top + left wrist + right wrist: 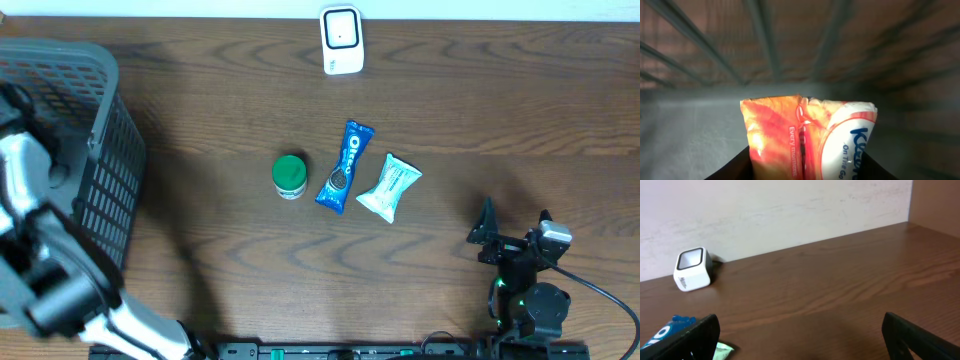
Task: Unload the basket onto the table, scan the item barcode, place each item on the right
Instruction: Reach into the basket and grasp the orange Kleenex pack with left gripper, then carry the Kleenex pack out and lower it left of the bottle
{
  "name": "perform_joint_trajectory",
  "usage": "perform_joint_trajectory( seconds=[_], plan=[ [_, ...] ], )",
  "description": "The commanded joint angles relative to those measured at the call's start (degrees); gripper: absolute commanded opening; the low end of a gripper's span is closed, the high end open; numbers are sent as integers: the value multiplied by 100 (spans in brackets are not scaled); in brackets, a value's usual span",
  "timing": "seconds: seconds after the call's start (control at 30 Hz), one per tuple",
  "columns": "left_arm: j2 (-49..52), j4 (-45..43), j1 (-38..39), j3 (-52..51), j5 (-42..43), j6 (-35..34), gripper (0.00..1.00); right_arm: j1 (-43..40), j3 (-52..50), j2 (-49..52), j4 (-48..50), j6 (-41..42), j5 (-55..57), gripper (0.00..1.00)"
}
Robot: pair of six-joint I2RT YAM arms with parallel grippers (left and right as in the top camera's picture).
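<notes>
a: tissue pack [807, 137], orange and white, is sitting right between the left gripper [805, 167] fingers, inside the grey basket [95, 160]. is it being gripped?

b: it is looking that way. the dark fingers [732, 167] are pressing against both sides of the pack at the bottom of the left wrist view, so the left gripper is clamping onto it. beyond the fingertips the basket's slatted wall is filling the picture.

a: and the other arm?

b: the right gripper [515, 232] is resting near the front edge of the table [480, 110], jaws spread wide and grasping nothing. its two fingers [687, 337] are showing at the lower corners of its wrist view, well apart.

a: what is lying ahead of those fingers?

b: the white scanner [341, 40] is standing far ahead and to the left of them, by the back edge. nearer, just past the left fingertip, a blue oreo packet [344, 167] and a pale green pouch [389, 187] are lying side by side, with a green-lidded jar [290, 176] further left.

a: is the pack near the scanner?

b: no, it is well apart from it, down in the basket at the table's left end.
</notes>
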State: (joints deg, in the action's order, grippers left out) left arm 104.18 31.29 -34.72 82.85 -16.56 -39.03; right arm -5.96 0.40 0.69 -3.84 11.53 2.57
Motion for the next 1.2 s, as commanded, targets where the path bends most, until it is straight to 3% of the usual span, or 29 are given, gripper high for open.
perform_joint_trajectory(
  seconds=[0.0,0.17,0.33,0.5,0.77,1.0,1.17],
  plan=[
    [-1231,-15,17,96,833,66,47,37,-9,-31,-17,42,52,99],
    [-2503,98,256,96,1670,66,47,37,-9,-31,-17,42,52,99],
    [-3187,588,1176,96,2105,42,47,37,-9,-31,-17,42,52,99],
    [-3150,1187,2608,94,2041,44,47,37,-9,-31,-17,42,52,99],
    [-2299,1545,4380,94,1019,-17,47,37,-9,-31,-17,42,52,99],
    [-1252,1961,4642,94,640,-1054,47,37,-9,-31,-17,42,52,99],
    [-490,2317,4638,87,844,-2643,47,37,-9,-31,-17,42,52,99]
  ],
)
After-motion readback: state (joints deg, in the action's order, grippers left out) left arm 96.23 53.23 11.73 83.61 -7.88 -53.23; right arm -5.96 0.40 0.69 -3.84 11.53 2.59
